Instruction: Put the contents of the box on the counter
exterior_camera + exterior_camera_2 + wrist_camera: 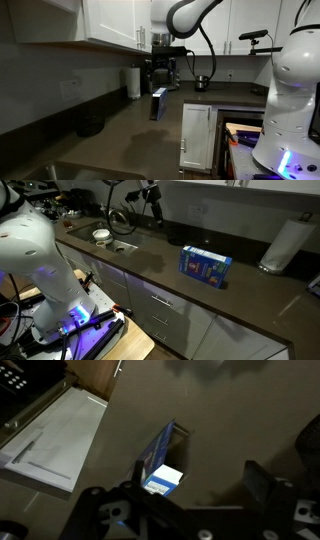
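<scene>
The blue box (158, 103) stands on the dark counter (120, 130); in an exterior view it shows its printed face (205, 266). In the wrist view the box (160, 448) lies below the gripper with its end toward the camera. One blue-and-white panel (164, 480) shows at that end. My gripper (198, 485) is open and empty, hanging well above the box. It also shows in an exterior view (163, 60).
A white paper-towel roll (133, 82) (283, 243) stands by the backsplash. A coffee machine and a kettle (201, 82) sit farther along. A white cabinet door (195, 135) is shut below the counter. A sink (122, 246) and a bowl (101, 235) are set along the counter.
</scene>
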